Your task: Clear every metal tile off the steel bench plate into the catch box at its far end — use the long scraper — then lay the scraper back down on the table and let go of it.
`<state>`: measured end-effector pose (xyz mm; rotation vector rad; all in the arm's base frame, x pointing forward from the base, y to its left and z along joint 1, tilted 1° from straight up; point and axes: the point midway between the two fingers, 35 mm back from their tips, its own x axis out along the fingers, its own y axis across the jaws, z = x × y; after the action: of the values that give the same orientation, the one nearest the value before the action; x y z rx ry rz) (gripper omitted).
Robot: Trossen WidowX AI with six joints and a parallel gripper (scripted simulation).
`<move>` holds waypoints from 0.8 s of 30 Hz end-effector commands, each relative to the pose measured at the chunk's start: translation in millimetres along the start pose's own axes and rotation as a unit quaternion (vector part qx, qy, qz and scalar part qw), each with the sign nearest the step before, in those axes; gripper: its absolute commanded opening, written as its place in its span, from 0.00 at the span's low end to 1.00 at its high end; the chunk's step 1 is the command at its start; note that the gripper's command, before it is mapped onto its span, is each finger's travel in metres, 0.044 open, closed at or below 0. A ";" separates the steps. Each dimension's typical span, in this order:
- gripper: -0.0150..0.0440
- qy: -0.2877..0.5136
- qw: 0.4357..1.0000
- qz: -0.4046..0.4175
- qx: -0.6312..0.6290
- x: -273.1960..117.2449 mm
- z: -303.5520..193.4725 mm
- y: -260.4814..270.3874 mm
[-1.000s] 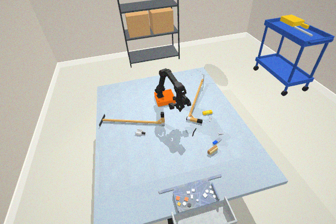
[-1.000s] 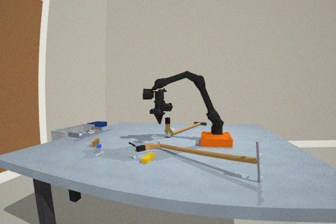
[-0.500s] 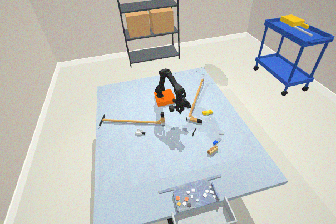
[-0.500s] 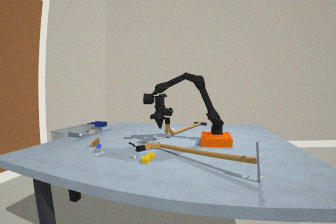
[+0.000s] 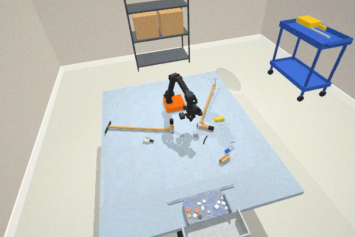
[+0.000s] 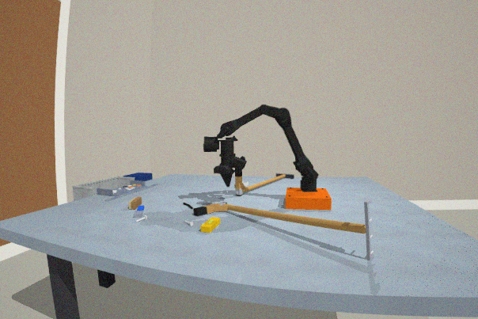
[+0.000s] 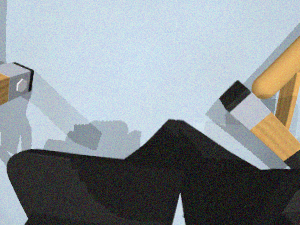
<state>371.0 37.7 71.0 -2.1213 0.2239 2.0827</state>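
My gripper (image 5: 191, 119) (image 6: 227, 185) (image 7: 174, 127) is shut and empty, above the table between two long wooden-shafted tools. One tool (image 5: 138, 128) (image 6: 269, 181) (image 7: 4, 89) has a dark wide head at the left and an upright, black-topped grip near the gripper. The other tool (image 5: 208, 103) (image 6: 297, 218) (image 7: 272, 131) has a thin grey blade at the far right corner; its black-ended grip lies low. Which one is the scraper is not plain. Several white, orange and dark tiles (image 5: 216, 206) lie on the steel plate (image 5: 211, 196). The catch box (image 5: 244, 223) (image 6: 85, 191) adjoins it.
A yellow block (image 5: 219, 119) (image 6: 210, 225), a black curved piece (image 5: 205, 139), a blue-ended item (image 5: 227, 150) and a tan block (image 5: 224, 158) (image 6: 134, 203) lie on the right side. A small white-and-black item (image 5: 147, 140) lies left. A grey bar (image 5: 175, 202) borders the plate.
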 end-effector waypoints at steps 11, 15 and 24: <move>0.25 -0.001 1.000 -0.002 0.002 -0.5 -4.8 -22.8; 0.25 -0.001 1.000 -0.003 0.002 -0.8 -5.8 -29.0; 0.25 -0.001 1.000 -0.003 0.002 -1.3 -7.6 -43.2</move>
<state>385.9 72.1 73.3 -2.1238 0.2191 2.0781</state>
